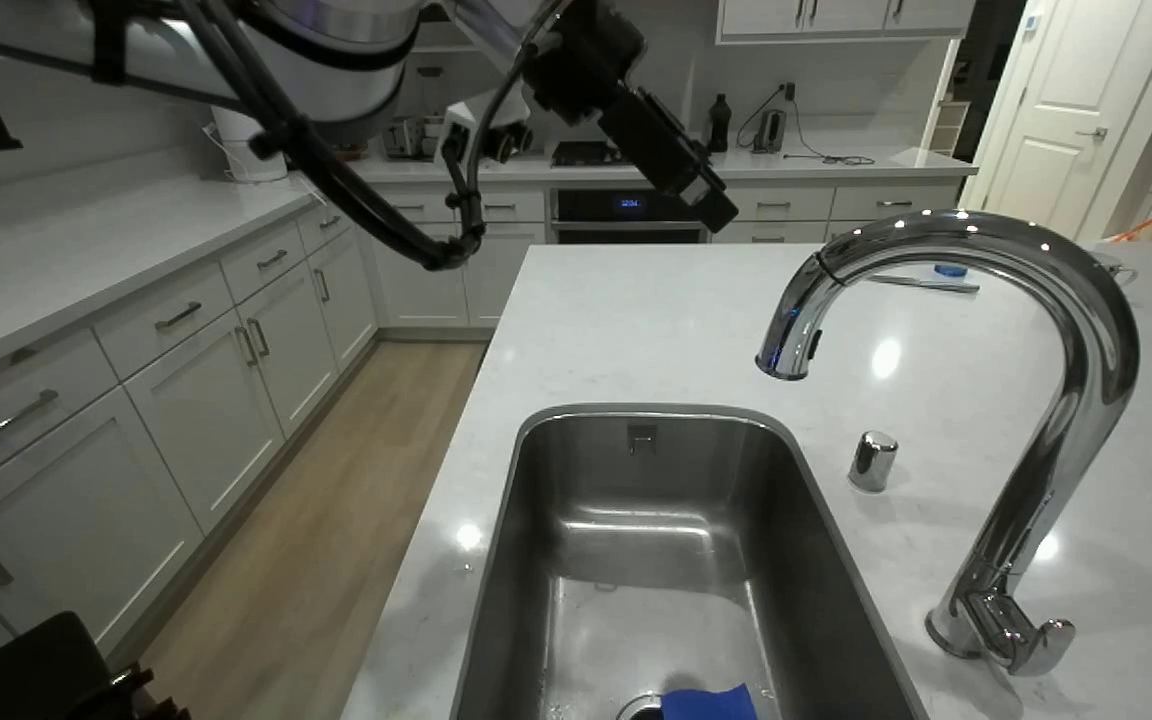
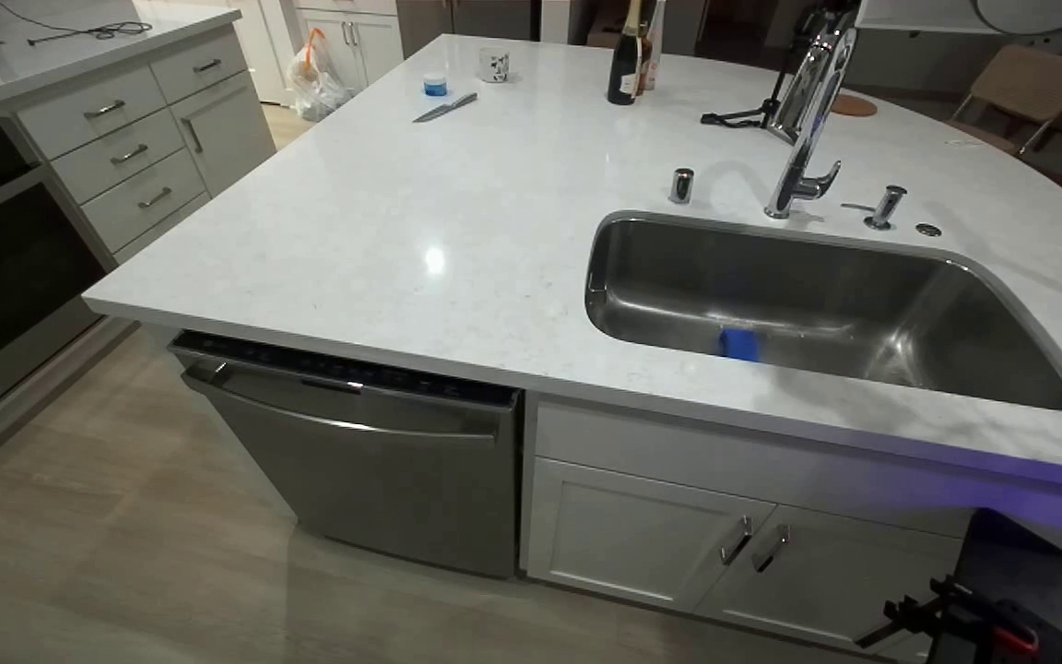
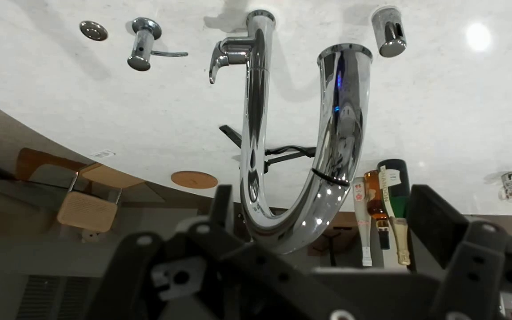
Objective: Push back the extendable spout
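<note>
The extendable spout [image 1: 789, 325] is the shiny chrome end of the arched gooseneck faucet [image 1: 1101, 370]. It points down above the counter, near the sink's far corner. In the wrist view, which stands upside down, the spout [image 3: 345, 98] meets the neck at a thin dark seam; no hose shows. The faucet [image 2: 812, 138] also shows in an exterior view. My gripper [image 1: 716, 205] is in the air to the left of the spout and higher, apart from it. In the wrist view my gripper [image 3: 322, 195] is open and empty, with the faucet's arch seen between its fingers.
The steel sink [image 1: 526, 560] holds a blue item [image 1: 708, 703]. A small chrome cap [image 1: 873, 461] and a soap pump [image 3: 142, 44] stand near the faucet. Bottles [image 3: 394, 186], a knife [image 2: 445, 108] and a mug [image 2: 494, 65] are on the counter [image 2: 356, 184].
</note>
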You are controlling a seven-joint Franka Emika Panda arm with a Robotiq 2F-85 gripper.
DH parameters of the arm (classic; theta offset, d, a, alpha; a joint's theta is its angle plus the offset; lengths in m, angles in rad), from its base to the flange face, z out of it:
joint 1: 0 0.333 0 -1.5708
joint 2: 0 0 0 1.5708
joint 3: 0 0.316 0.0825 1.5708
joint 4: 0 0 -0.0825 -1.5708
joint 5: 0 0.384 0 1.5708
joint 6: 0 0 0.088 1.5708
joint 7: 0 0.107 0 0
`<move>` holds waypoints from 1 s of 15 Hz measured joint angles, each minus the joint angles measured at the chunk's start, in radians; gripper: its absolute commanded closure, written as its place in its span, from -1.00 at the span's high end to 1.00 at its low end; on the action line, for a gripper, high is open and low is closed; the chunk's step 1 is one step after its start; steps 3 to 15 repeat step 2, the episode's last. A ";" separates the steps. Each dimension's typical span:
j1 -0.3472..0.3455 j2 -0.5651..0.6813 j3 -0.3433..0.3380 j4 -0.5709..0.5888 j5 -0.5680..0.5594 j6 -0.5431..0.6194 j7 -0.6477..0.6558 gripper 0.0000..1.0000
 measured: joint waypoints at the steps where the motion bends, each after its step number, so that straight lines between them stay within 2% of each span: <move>1: 0.000 0.000 0.000 0.000 0.000 0.000 0.000 1.00; 15: 0.000 0.000 0.000 0.000 0.000 0.000 0.000 1.00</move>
